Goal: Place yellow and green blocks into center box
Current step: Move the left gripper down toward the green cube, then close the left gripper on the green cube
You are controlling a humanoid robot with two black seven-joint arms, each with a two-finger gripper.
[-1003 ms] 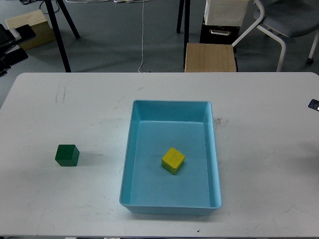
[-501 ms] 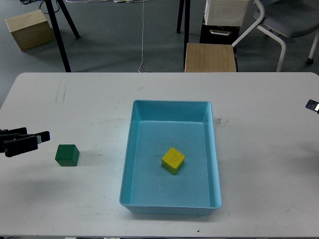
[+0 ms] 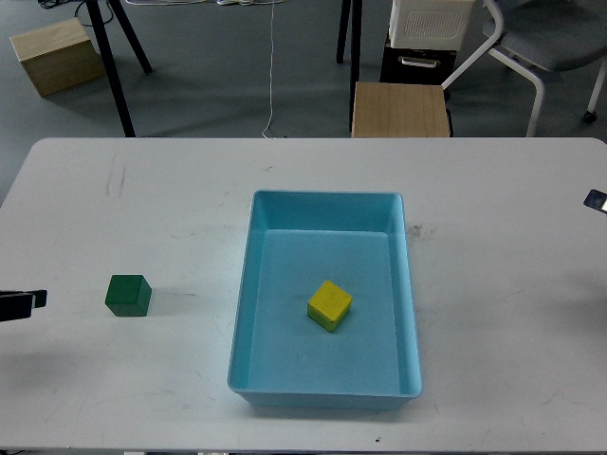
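Observation:
A yellow block (image 3: 329,305) lies inside the light blue box (image 3: 327,207) at the middle of the white table. A green block (image 3: 128,295) sits on the table left of the box, well apart from it. Only a dark tip of my left gripper (image 3: 21,303) shows at the left edge, level with the green block and a short way left of it, not touching it. A small dark bit of my right gripper (image 3: 597,200) shows at the right edge, far from both blocks. Neither gripper's fingers can be told apart.
The white table (image 3: 142,199) spans the view. Beyond its far edge stand a wooden stool (image 3: 400,109), a wooden box (image 3: 57,55) on the floor, black stand legs (image 3: 119,57) and a chair (image 3: 541,47).
My left gripper came down from the upper left to beside the green block, then drew back left and slightly down, so only its tip shows. The blocks and box have not moved.

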